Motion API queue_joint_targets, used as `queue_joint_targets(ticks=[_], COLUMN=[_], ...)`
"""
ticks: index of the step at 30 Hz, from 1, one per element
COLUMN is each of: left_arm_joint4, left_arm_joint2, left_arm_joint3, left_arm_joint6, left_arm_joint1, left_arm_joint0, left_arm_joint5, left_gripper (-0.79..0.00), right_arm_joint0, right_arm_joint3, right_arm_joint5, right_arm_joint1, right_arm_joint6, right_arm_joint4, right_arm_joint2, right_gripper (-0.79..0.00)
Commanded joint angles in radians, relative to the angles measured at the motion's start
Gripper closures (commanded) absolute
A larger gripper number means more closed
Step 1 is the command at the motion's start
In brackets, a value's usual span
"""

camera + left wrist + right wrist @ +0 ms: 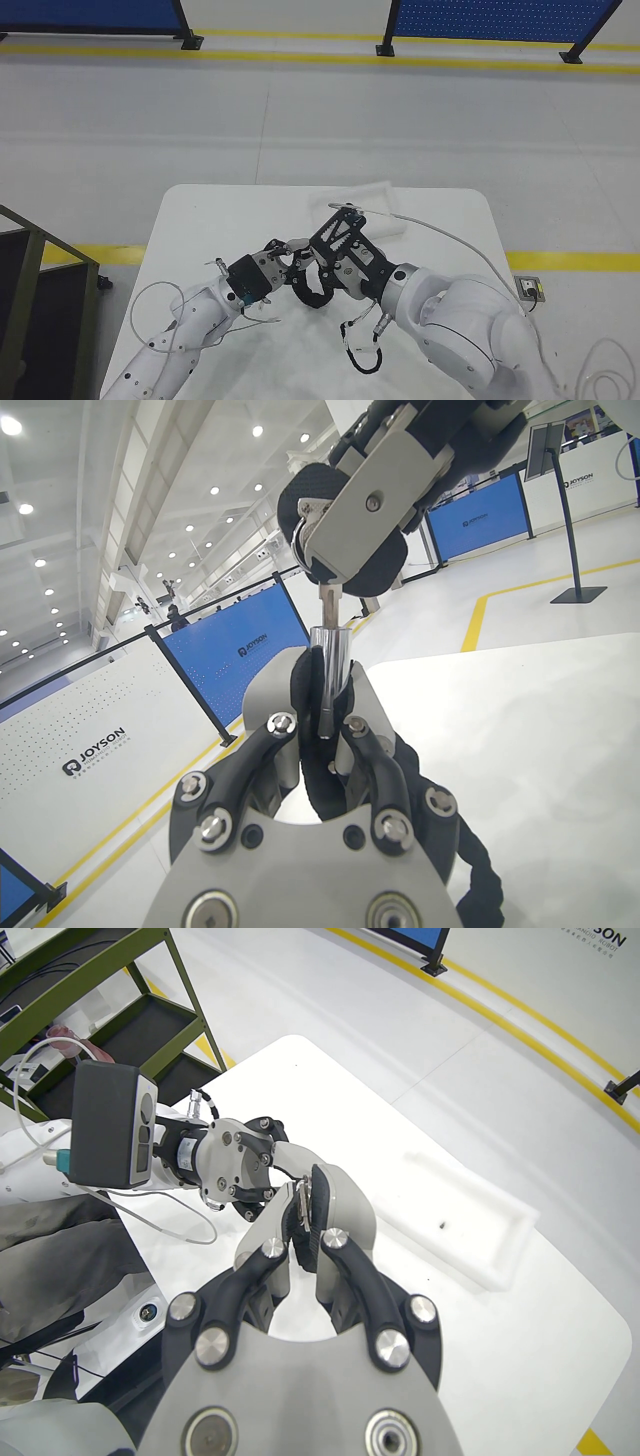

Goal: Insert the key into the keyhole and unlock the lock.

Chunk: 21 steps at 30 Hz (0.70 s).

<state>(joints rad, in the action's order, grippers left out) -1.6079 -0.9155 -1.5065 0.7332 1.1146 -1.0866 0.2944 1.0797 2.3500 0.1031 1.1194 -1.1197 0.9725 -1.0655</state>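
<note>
Above the middle of the white table [200, 220] my two grippers meet tip to tip. My left gripper [325, 672] is shut on the chrome lock cylinder [331, 670], which points its keyhole end at the other arm. The lock's black cable [482, 862] hangs from it in loops [318, 297]. My right gripper [304, 1198] is shut on the key's head [302, 1200]. The key blade [328, 607] lines up with the cylinder, its tip inside the keyhole. In the top view the left gripper [280, 260] and right gripper [312, 262] are almost touching.
A shallow white tray [500, 1248] lies on the far side of the table [385, 215]. A green metal rack [125, 1003] stands off the table's left edge [30, 260]. White cables trail along both arms. Blue barriers stand on the floor beyond.
</note>
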Motion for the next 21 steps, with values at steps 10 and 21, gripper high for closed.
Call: queue_joint_targets(ticks=[10,21], left_arm_joint4=[0.003,0.051], left_arm_joint2=[-0.005,-0.042], left_arm_joint3=[0.004,0.004], left_arm_joint6=[-0.010,-0.072], left_arm_joint1=[0.009,0.011], left_arm_joint0=[-0.001,0.000], left_arm_joint5=[0.021,0.098], left_gripper=[0.000,0.000], right_arm_joint0=[0.001,-0.008], right_arm_joint3=[0.000,0.000], right_arm_joint5=[0.003,-0.062], right_arm_joint1=[0.005,0.007], right_arm_joint6=[-0.016,-0.021], right_arm_joint4=[0.005,-0.036], right_arm_joint2=[0.004,-0.013], right_gripper=[-0.785,-0.785])
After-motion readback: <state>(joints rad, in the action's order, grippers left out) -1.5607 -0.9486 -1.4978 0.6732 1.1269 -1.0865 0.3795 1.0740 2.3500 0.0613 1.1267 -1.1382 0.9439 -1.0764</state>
